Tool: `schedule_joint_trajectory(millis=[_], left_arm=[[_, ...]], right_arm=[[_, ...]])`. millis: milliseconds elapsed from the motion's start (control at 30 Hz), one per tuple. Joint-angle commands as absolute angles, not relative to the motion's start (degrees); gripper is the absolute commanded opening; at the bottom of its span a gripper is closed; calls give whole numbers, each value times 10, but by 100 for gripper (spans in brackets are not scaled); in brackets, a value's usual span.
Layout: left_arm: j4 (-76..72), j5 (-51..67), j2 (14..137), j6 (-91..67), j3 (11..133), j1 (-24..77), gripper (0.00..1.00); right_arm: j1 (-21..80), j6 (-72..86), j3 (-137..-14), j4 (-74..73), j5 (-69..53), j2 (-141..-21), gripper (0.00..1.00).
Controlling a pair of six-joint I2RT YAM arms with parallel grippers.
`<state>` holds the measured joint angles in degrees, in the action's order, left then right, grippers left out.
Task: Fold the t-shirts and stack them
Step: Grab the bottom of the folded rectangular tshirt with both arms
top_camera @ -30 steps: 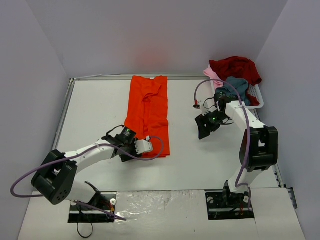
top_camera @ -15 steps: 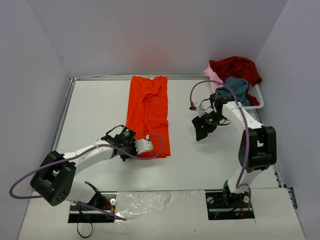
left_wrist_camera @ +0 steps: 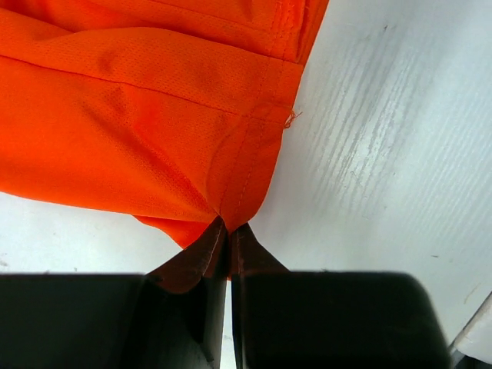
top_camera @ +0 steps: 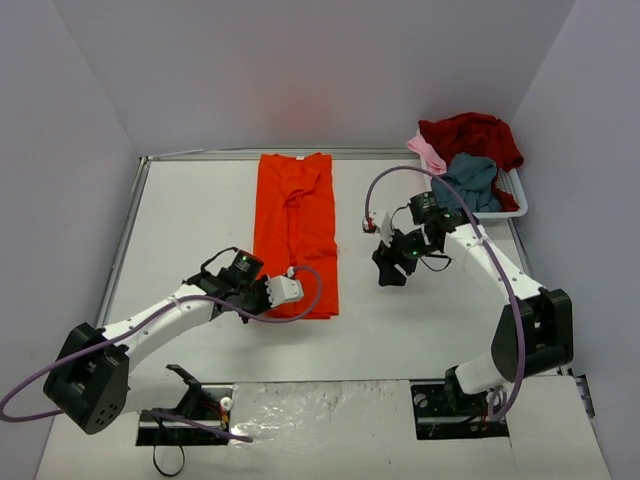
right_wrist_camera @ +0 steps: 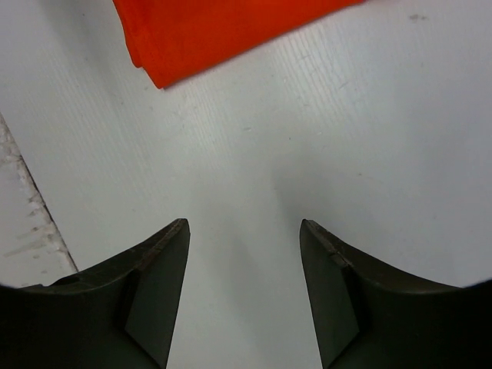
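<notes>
A bright orange-red t-shirt [top_camera: 295, 228] lies folded lengthwise into a long strip on the white table. My left gripper [top_camera: 268, 296] is shut on its near left hem corner; the left wrist view shows the cloth [left_wrist_camera: 146, 115] pinched between the closed tips [left_wrist_camera: 228, 228]. My right gripper [top_camera: 385, 272] is open and empty, hovering over bare table right of the shirt's near end. In the right wrist view the shirt's corner [right_wrist_camera: 215, 31] lies beyond the spread fingers [right_wrist_camera: 244, 223]. Dark red [top_camera: 475, 135], grey-blue [top_camera: 470, 175] and pale pink [top_camera: 428, 152] shirts sit piled in the basket.
A white slatted basket [top_camera: 512, 200] stands at the back right against the wall. Grey walls enclose the table on three sides. A crinkled foil strip [top_camera: 320, 410] runs along the near edge between the arm bases.
My right gripper has moved left and nearer, toward the shirt's near right corner, still open. My left gripper has closed on the hem, and its arm has shifted slightly.
</notes>
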<state>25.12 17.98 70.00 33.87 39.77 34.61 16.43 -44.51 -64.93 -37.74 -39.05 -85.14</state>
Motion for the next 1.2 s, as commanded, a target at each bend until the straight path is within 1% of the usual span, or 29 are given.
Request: schedule_joint_trajectory(millis=[0, 133, 367, 500, 733, 867, 1167], left_arm=[[286, 213, 721, 337, 442, 339, 2], [305, 216, 751, 343, 468, 332, 2], [330, 210, 816, 348, 522, 303, 2], [344, 251, 840, 345, 544, 270, 3], [359, 281, 848, 345, 551, 242, 2], [362, 291, 854, 346, 551, 236, 2], [360, 300, 867, 345, 554, 236, 2]], right_arm=[[175, -493, -609, -302, -430, -811, 56], [197, -494, -542, -227, -412, -781, 57], [257, -497, -483, -138, -363, -769, 57], [288, -484, -457, -69, -338, -768, 56], [347, -489, -441, -17, -291, -797, 56], [387, -483, -444, -5, -286, -814, 56], [444, -471, -469, -5, -281, -875, 55]])
